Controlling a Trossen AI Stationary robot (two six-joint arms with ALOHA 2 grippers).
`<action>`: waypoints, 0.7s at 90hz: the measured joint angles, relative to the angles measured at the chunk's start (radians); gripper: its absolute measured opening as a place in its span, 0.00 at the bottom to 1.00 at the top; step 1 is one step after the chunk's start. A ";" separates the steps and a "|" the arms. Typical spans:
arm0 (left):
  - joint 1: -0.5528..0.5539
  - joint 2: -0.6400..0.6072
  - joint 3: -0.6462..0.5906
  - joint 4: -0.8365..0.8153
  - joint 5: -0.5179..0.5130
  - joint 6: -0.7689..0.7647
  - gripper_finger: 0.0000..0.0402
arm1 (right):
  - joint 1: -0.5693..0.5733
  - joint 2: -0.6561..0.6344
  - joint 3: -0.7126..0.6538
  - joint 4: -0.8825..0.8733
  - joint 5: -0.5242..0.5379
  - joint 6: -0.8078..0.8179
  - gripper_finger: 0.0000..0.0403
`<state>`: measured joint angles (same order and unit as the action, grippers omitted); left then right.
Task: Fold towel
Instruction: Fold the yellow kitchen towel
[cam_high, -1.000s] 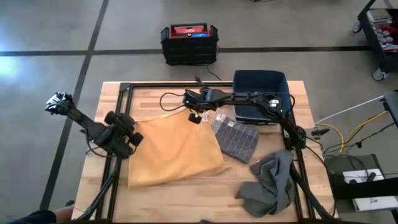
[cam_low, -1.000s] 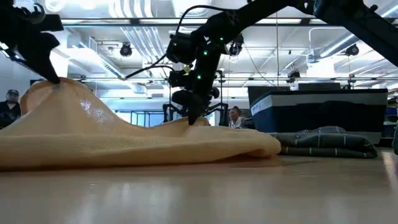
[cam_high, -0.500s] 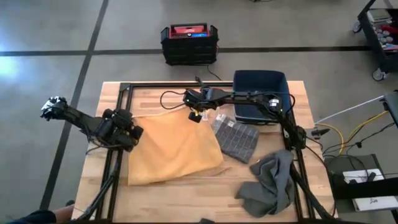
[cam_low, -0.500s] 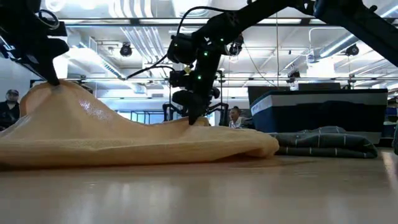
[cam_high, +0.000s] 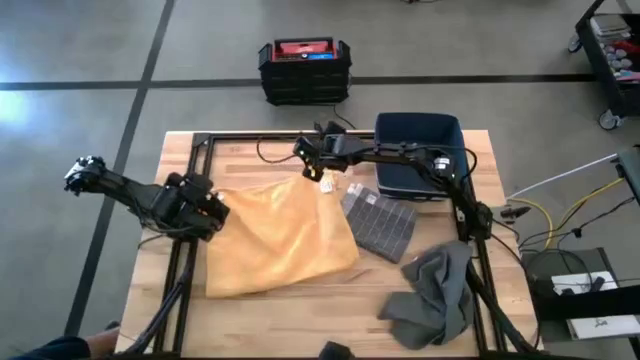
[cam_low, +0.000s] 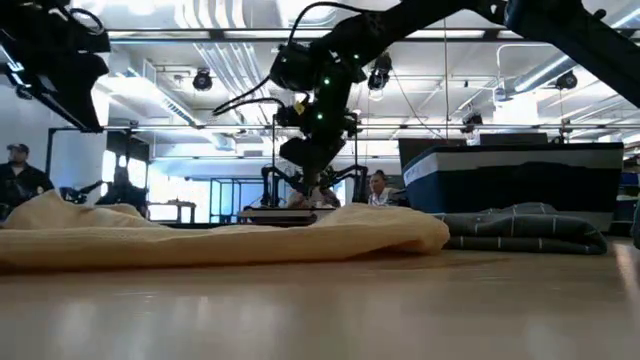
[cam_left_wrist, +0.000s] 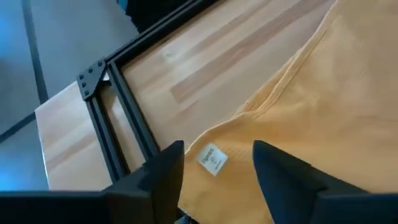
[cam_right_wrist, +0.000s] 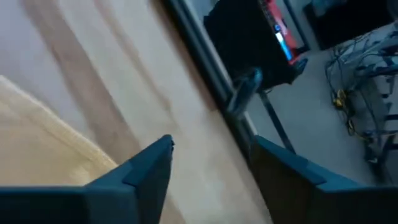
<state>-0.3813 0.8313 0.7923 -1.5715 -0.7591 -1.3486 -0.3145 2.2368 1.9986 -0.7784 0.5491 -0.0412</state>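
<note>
on the wooden desk (cam_high: 300, 300), the yellow cloth towel (cam_high: 280, 235) is now lying released; the left gripper (cam_left_wrist: 214, 177) and right gripper (cam_right_wrist: 208, 168) are lifting away, fingers spread and empty, the fold laid.

Matt yellow cloth towel (cam_high: 278, 238) on smooth pale wooden table (cam_high: 330, 310), black metal frame (cam_left_wrist: 118, 106).

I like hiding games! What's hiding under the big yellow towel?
The yellow towel lies flat on the wooden table. Table wood and a grey checked cloth show around its edges. Anything under it is covered, so it cannot be seen.
</note>
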 joint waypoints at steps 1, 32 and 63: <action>0.000 0.000 0.004 0.000 0.001 0.004 0.45 | -0.001 0.000 0.006 -0.007 0.000 -0.001 0.53; -0.032 0.034 0.031 0.423 0.330 0.353 0.36 | 0.027 -0.088 0.097 -0.366 -0.519 -0.025 0.62; -0.289 0.244 -0.121 0.753 0.527 0.204 0.23 | 0.337 -0.283 -0.388 -0.088 -0.596 -0.021 0.56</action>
<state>-0.6703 1.0752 0.6712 -0.8180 -0.2325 -1.1450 0.0226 1.9533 1.6111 -0.8664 -0.0466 -0.0624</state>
